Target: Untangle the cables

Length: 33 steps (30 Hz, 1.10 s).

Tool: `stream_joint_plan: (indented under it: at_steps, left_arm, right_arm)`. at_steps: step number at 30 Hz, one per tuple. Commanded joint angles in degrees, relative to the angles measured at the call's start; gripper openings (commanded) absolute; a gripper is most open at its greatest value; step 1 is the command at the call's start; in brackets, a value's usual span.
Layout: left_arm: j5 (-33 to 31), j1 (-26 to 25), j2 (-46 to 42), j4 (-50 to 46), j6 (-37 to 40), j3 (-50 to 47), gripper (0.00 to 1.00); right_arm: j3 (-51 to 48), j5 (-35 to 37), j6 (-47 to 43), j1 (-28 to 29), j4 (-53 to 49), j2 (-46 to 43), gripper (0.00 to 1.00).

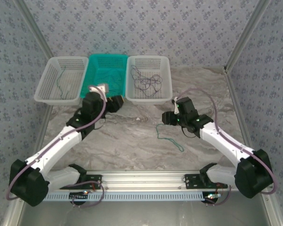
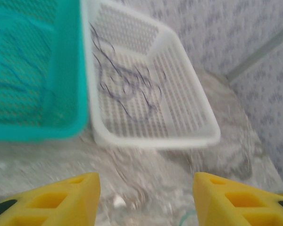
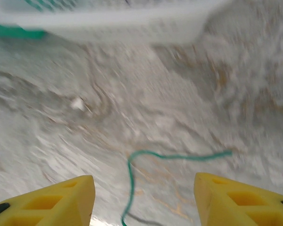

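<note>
Here, dark cables (image 1: 147,83) in white basket (image 1: 148,99), teal basket (image 1: 108,66) alongside

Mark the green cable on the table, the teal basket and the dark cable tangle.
green cable (image 3: 179,157), right wrist view, on its straight stretch.
teal basket (image 1: 108,56), top external view, on the far rim.
dark cable tangle (image 2: 125,89), left wrist view, on the middle loops.

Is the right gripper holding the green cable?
No, the green cable lies loose on the table, the right gripper open above it.
</note>
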Motion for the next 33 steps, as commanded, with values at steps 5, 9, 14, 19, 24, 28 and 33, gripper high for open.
stream_joint_plan:
  at_steps: [5, 9, 14, 19, 24, 28, 33]
  left_arm:
    - [1.7, -12.1, 8.8, 3.8, -7.7, -1.5, 0.55]
    - [2.8, -15.6, 14.6, 7.6, -10.0, -0.7, 0.55]
    - [3.0, -16.0, 17.9, 5.6, -8.0, 2.2, 0.57]
    - [2.0, -15.9, 18.0, 1.5, -8.0, 4.6, 0.59]
    - [2.3, -15.7, 16.7, 3.1, -9.2, 2.6, 0.6]
    - [3.2, -14.9, 16.3, 3.7, -10.1, 2.1, 0.6]
    - [5.6, -13.4, 16.6, 4.1, -11.5, 3.3, 0.6]
  right_arm:
    - [-6.6, 3.9, 12.2, 1.1, -14.5, -0.7, 0.7]
    - [-10.4, 1.9, 16.0, 1.6, -20.5, -4.2, 0.86]
    - [-15.9, -3.3, 19.1, 2.0, -18.4, -6.3, 0.89]
    - [-16.8, -2.3, 17.0, 1.8, -13.9, -5.5, 0.65]
    - [-17.0, -0.5, 15.3, 1.8, -11.6, -6.8, 0.25]
    - [-16.5, 0.5, 13.9, 1.8, -14.6, -8.4, 0.04]
    - [-16.5, 0.4, 13.2, 2.0, -18.9, -15.7, 0.0]
